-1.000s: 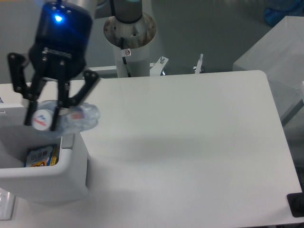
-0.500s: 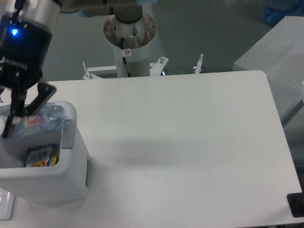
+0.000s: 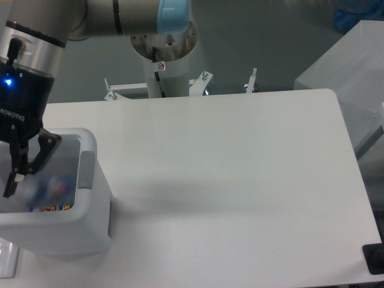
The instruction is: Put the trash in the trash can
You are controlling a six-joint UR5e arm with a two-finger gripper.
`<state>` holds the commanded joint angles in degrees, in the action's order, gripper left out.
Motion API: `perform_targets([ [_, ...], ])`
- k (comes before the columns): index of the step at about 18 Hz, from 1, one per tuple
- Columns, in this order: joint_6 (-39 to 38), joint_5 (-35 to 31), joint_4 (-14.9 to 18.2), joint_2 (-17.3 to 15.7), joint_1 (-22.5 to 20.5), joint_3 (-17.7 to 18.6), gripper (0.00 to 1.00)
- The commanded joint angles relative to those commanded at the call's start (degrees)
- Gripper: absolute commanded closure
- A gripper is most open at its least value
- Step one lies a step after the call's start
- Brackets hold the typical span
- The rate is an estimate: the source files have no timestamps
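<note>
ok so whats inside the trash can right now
Inside the trash can: a blurred clear bottle over the snack bag. The gripper and near wall cover the rest.

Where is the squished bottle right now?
The bottle is a blur inside the white trash can at the table's left edge, just below the gripper, above the snack bag.

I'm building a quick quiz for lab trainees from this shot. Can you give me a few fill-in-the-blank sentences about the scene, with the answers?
1. The end effector hangs above the opening of the ____.
2. The blurred bottle shows inside the trash can, above the printed ____.
3. The trash can stands at the table's ____ edge in the camera view.

Missing words: trash can; snack bag; left
</note>
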<state>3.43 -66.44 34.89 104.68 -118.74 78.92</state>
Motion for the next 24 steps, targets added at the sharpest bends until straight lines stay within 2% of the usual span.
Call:
perform_targets([
  [2, 1.13, -0.18, 0.00, 0.09, -2.18, 1.05, 0.00],
  [5, 7.89, -0.09, -0.09, -0.44, -9.12, 3.16, 0.00],
  [11, 11.69, -0.44, 0.44, -0.53, -18.10, 2.46, 0.00],
  [13, 13.87, -2.97, 0.79, -1.49, -18.81, 1.50, 0.00],
  [15, 19.22, -6.67, 1.93, -2.02, -20.30, 1.41, 0.00],
  [18, 25.30, -7.30, 3.95, -2.81, -20.65, 1.41, 0.00],
  [24, 25.84, -7.30, 4.31, -3.08, -21.27, 1.58, 0.00],
])
